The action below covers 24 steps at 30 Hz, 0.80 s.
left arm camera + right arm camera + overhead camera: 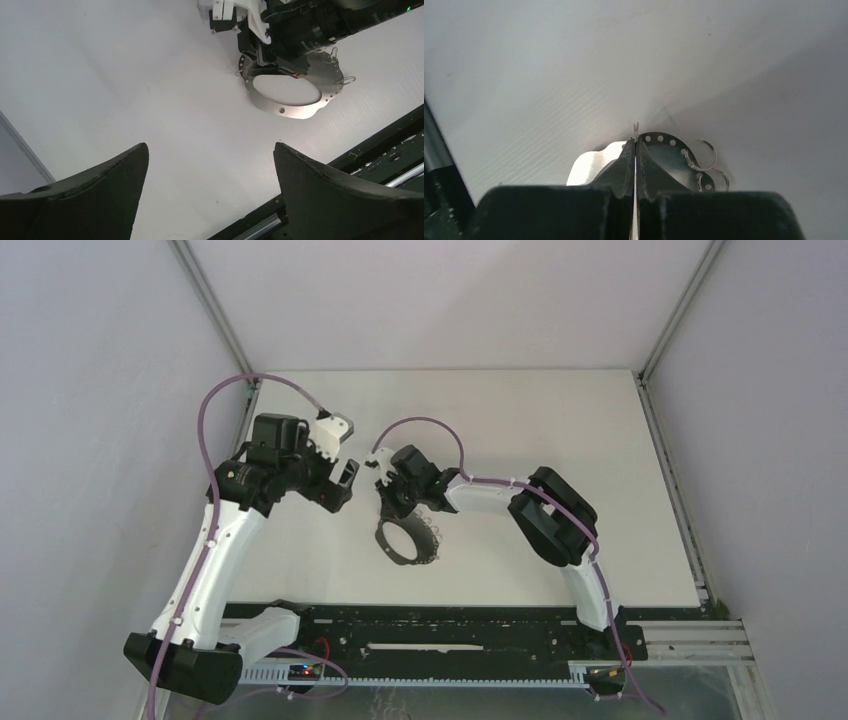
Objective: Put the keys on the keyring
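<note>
Left fingers [95, 200], left wrist view: standing fully apart, holding nothing, hovering over the desk [140, 80] and facing the keyring [296, 111], likely standing by to assist.

Right wrist view: right fingers [623, 170] pressing fully together, pinching a wire loop [635, 129] at the keyring's rim, probably steadying it for threading.

Top view: keyring resting on the desk between both arms, under the right fingers. Keys are showing in no view.

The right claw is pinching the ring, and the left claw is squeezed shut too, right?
No. The left gripper is wide open, as the left wrist view shows. The right gripper does pinch the keyring.
</note>
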{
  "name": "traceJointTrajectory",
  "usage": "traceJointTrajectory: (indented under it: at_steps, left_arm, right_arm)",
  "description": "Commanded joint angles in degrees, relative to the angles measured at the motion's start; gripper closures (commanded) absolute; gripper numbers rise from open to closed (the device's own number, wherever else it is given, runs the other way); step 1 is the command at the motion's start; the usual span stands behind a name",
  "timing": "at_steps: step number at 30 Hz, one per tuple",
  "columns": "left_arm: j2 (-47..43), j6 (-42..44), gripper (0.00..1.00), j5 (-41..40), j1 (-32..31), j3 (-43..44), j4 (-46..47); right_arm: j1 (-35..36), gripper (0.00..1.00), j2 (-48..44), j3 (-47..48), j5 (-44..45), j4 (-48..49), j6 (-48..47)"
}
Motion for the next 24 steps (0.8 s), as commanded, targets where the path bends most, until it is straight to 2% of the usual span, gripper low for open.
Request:
traceJointTrajectory:
  at_steps: [1, 4, 8, 13, 18, 21, 24]
  left_arm:
    - [-1.78, 4.9, 0.0, 2.71, 0.37, 1.74, -2.03]
    - [-3.8, 9.59, 0.0, 6.96, 0.38, -0.42, -3.98]
    - [-8.47, 17.47, 0.0, 12.56, 0.33, -3.32, -5.81]
    - [-14.4, 24.6, 0.0, 19.46, 0.25, -6.38, -6.43]
    - [-14.83, 24.47, 0.11, 21.66, 0.16, -6.08, -7.94]
    - [-14.9, 27.67, 0.18, 24.68, 0.18, -4.97, -11.9]
    - [-16.53, 28.63, 0.2, 27.5, 0.21, -4.87, -13.13]
  right_arm:
    - [-1.78, 1.0, -6.84, -3.79, -8.63, 10.78, 5.67]
    - [-3.12, 1.0, -9.96, -7.71, -14.96, 17.97, 10.46]
    - [-3.01, 1.0, -15.19, -11.16, -20.78, 23.25, 12.12]
    - [-1.07, 1.0, -21.49, -13.39, -23.47, 23.4, 11.1]
    - [2.23, 1.0, -27.28, -14.99, -23.53, 21.54, 8.38]
    - [3.93, 1.0, -30.44, -15.5, -22.88, 19.86, 6.9]
    - [5.67, 1.0, -34.1, -16.03, -21.35, 17.84, 4.98]
